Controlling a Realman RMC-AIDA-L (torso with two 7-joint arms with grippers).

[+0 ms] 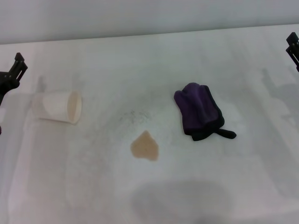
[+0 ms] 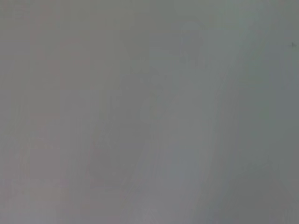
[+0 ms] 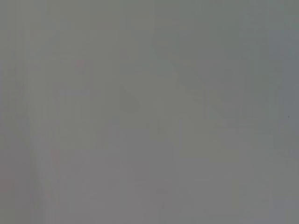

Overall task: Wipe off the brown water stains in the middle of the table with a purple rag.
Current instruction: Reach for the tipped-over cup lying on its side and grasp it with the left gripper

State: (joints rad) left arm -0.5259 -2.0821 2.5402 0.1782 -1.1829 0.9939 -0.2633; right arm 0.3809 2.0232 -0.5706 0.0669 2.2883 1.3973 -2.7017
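Observation:
In the head view the brown water stain (image 1: 145, 146), a small heart-shaped tan blotch, lies in the middle of the white table (image 1: 224, 186). The purple rag (image 1: 199, 111) lies bunched to the right of it, apart from it, with a black edge and a short black tail. My left gripper (image 1: 13, 71) is at the far left edge, above the table. My right gripper (image 1: 293, 47) is at the far right edge. Both are far from the rag and hold nothing that shows. The two wrist views show only plain grey surface.
A white paper cup (image 1: 58, 107) lies on its side at the left, its mouth facing the stain. Faint grey speckles (image 1: 134, 115) mark the table just behind the stain. The table's far edge runs along the top of the head view.

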